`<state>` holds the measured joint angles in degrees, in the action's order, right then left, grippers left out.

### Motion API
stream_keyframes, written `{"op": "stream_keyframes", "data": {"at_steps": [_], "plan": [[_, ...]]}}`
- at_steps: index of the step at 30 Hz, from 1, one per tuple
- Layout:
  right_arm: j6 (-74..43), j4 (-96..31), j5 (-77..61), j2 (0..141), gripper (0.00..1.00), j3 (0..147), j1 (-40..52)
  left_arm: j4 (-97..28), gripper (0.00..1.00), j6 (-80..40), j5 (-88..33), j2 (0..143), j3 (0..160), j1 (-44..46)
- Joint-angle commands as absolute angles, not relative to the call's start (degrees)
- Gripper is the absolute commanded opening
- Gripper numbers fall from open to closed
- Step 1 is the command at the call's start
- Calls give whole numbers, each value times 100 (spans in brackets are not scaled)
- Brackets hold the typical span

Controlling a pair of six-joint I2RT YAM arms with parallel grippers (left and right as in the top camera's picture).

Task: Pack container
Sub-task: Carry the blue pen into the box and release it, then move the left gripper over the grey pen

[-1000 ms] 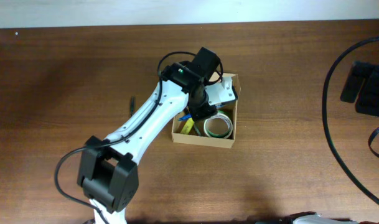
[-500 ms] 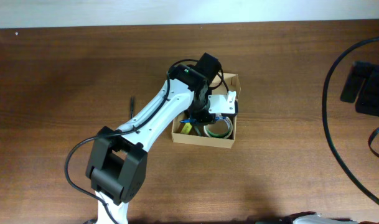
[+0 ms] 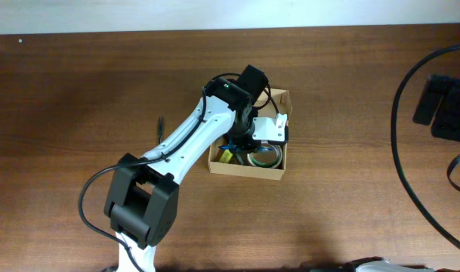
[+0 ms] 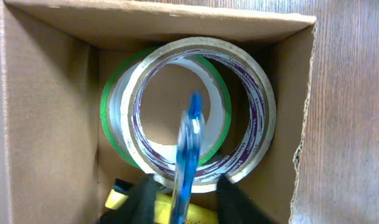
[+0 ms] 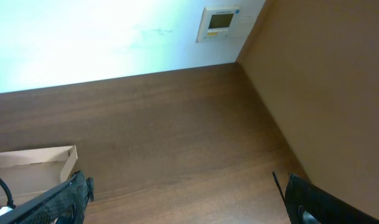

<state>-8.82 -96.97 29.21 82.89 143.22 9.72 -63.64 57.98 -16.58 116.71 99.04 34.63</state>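
The container (image 3: 245,171) is an open tan cardboard box in the middle of the table; its wall also shows in the left wrist view (image 4: 46,112). Inside lie stacked tape rolls (image 4: 195,112), one green-edged, also seen from overhead (image 3: 264,157), and a yellow item (image 4: 205,214). My left gripper (image 4: 189,202) is lowered into the box. Its fingers are apart, with a blue pen (image 4: 188,146) lying roughly flat between them over the rolls, not visibly pinched. My right gripper (image 5: 186,193) is open and empty above bare table at the far right.
A thin dark stick (image 3: 159,125) lies on the table left of the box. Black cables (image 3: 402,151) and the right arm's dark body (image 3: 445,106) are at the right edge. A corner of the box shows in the right wrist view (image 5: 33,158).
My left arm has moved down, bringing the gripper lower into the box over the tape rolls. The right arm has not moved.
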Motion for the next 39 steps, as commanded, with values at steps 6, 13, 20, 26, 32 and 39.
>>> {"op": "stream_keyframes", "data": {"at_steps": [6,13,20,26,32,39], "plan": [[-880,-9730,2910,8289,99,14302,930,-6364,57,5878,-1785,11725,9850,3435],[-880,-9730,2910,8289,99,14302,930,-6193,67,5470,-1459,11719,10138,3435],[-878,-9732,2910,8298,99,14302,930,-6108,64,3931,-242,11699,11577,3249],[-878,-9732,2910,8300,99,14302,930,-6187,62,1658,432,11699,12575,2495],[-882,-9732,2888,8300,99,14302,930,-7026,38,-613,252,11754,12623,1286],[-884,-9730,2886,8320,99,14302,930,-7752,35,-1236,58,11968,12350,458]]}}
